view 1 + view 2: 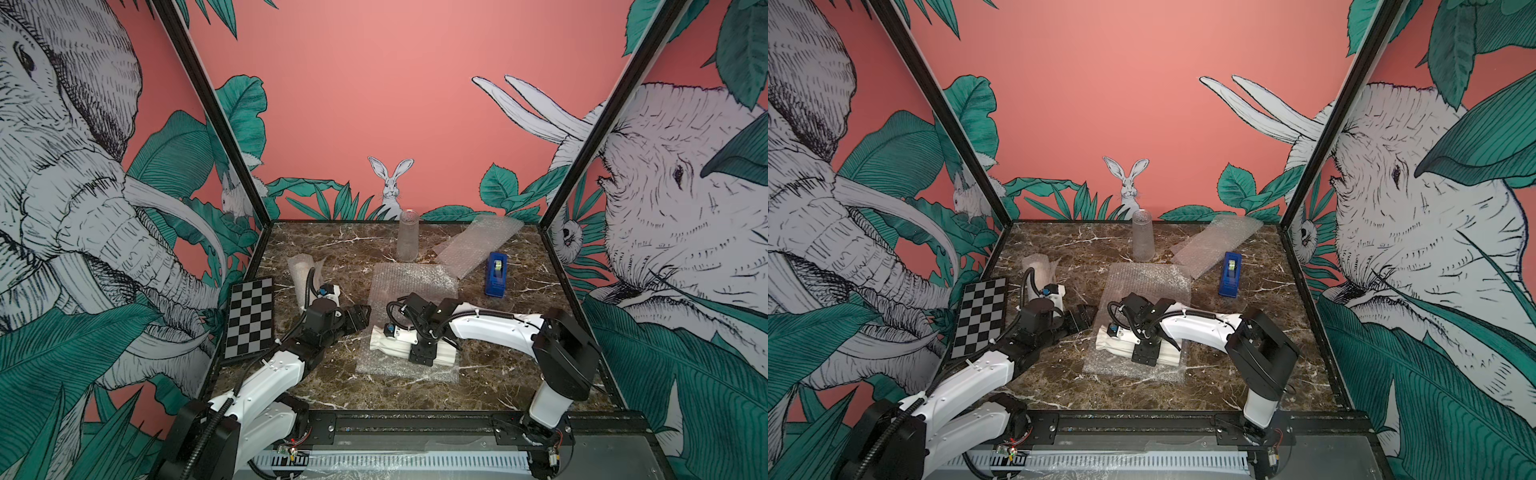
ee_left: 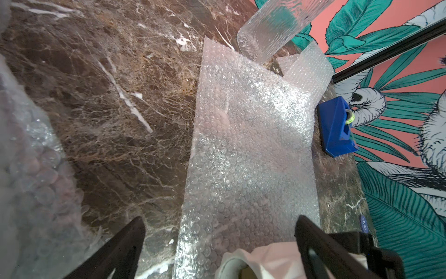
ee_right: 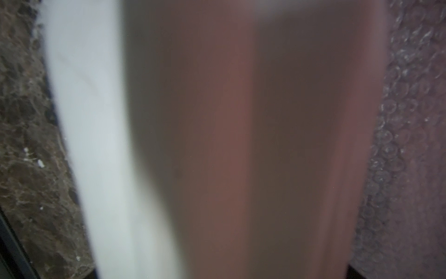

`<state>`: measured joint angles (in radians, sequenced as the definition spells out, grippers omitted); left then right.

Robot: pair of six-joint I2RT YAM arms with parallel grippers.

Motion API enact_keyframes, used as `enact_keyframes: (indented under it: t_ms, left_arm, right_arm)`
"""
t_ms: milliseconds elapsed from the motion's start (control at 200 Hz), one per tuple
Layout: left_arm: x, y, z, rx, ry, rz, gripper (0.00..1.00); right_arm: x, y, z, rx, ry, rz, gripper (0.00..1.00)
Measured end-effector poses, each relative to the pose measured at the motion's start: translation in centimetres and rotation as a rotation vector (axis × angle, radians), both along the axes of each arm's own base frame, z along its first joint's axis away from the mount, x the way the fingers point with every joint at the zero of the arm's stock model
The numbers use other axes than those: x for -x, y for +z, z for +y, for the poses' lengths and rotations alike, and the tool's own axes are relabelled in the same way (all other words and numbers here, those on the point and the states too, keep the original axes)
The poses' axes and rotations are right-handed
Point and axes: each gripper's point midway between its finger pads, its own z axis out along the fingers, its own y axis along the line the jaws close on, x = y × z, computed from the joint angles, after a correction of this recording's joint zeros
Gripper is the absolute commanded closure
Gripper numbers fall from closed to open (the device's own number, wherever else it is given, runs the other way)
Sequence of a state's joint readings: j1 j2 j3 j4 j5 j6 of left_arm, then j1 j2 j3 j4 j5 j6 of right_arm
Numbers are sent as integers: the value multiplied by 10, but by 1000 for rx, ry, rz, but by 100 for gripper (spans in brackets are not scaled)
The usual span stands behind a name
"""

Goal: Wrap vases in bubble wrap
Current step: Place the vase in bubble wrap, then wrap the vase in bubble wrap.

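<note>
Judging by how things lie, the job is roughly a third done. Taking the middle bubble wrap sheet (image 1: 411,291) as the reference, a wrapped bundle (image 1: 301,274) off its left edge looks like one vase already rolled in wrap, though any tape on it is too small to make out. The white ribbed vase (image 1: 382,340) lies on its side across the sheet's near end, unwrapped, with the sheet flat beneath it. The right gripper (image 1: 422,353) rests on top of this vase; whether it clamps the body or merely straddles it I cannot tell, since the right wrist view is a blur of white. The left gripper (image 1: 360,318) hovers at the sheet's left edge by the vase's flared rim, spread wide and holding nothing. The glass vase (image 1: 406,237) stands upright and bare just past the sheet's far edge, with a spare sheet (image 1: 478,245) beyond the far right corner. Rolling this vase, then the glass one, remains.
</note>
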<state>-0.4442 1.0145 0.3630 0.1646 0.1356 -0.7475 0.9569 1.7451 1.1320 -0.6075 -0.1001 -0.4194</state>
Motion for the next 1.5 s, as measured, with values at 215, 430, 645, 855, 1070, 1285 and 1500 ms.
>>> enact_keyframes:
  t_ms: [215, 430, 645, 855, 1070, 1285, 1500]
  left_arm:
    - [1, -2, -1, 2, -5, 5, 2]
    - [4, -4, -2, -7, -17, 9, 4]
    - [16, -11, -10, -34, -71, 37, 6]
    - [37, -10, -25, -54, -154, 36, 6]
    - [48, -12, -28, -60, -185, 41, 12]
    - [57, -24, -33, -68, -224, 76, 22]
    - [59, -35, -38, -77, -248, 109, 24]
  right_arm:
    - [-3, -5, 5, 18, 3, -2, 24]
    - [-7, -5, 4, 30, -4, -27, 4]
    - [-12, 9, 5, -18, -33, -77, 1]
    - [-13, 25, 7, -73, -59, -104, 2]
    - [-3, 62, -1, -162, -92, -172, 12]
    - [37, 76, 3, -219, -41, -207, 30]
    - [83, 50, 6, -189, 14, -157, 37]
